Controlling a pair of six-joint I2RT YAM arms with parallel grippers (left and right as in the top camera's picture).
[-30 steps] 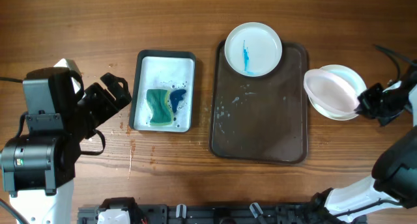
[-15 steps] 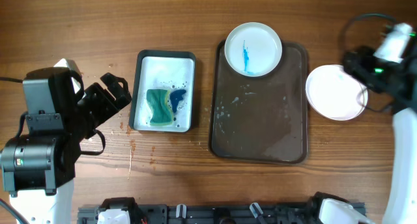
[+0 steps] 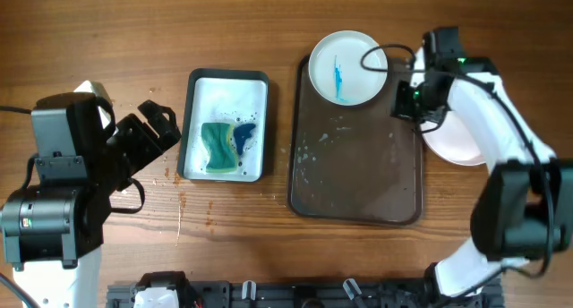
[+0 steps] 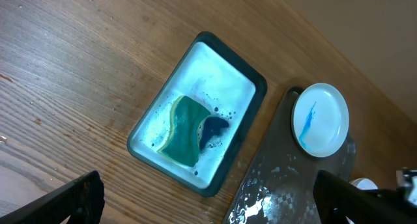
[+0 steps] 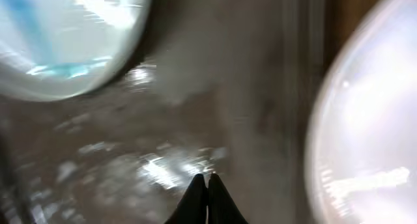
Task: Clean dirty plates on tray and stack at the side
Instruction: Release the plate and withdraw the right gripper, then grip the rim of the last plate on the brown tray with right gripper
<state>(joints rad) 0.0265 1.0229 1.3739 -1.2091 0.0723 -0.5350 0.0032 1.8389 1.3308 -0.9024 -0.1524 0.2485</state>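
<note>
A white plate with a blue smear (image 3: 347, 68) lies on the far end of the dark tray (image 3: 358, 174). A clean white plate (image 3: 450, 145) lies on the table right of the tray, partly under my right arm. My right gripper (image 3: 410, 102) is shut and empty over the tray's right edge, between the two plates. In the right wrist view the shut fingertips (image 5: 208, 180) hang over the wet tray (image 5: 195, 113), with the smeared plate (image 5: 65, 35) at upper left and the clean plate (image 5: 371, 120) at right. My left gripper (image 3: 157, 124) is open and empty, left of the basin.
A white basin (image 3: 201, 98) with a green and blue sponge (image 3: 218, 147) stands left of the tray. The left wrist view shows the basin (image 4: 225, 74), the sponge (image 4: 186, 129), the smeared plate (image 4: 319, 118) and the tray (image 4: 293, 185). Water drops lie on the tray.
My right gripper held a tilted plate over the side stack, let it go flat, then swung left to the tray's right edge. The left arm has not moved.
</note>
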